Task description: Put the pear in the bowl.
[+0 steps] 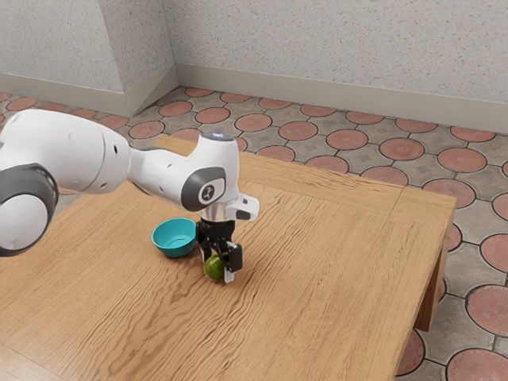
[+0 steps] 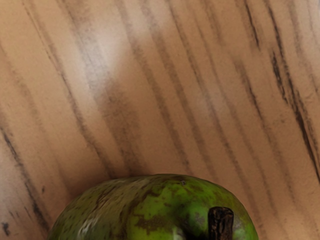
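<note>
Green pear (image 1: 212,269) low at the wooden table (image 1: 317,262), within the black gripper's (image 1: 217,267) reach; cannot tell whether gripped. Brown stem (image 2: 221,223) visible in wrist view. Teal bowl (image 1: 174,247) near, toward exterior view's left, upright on tabletop, pear outside it.

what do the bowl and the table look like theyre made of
The bowl looks like smooth plastic or glazed ceramic: even teal colour, soft shading, which leaves it open. The table seems to be wood with a light sheen, judging by its dark running grain and the pale glare patches in the wrist view.
</note>
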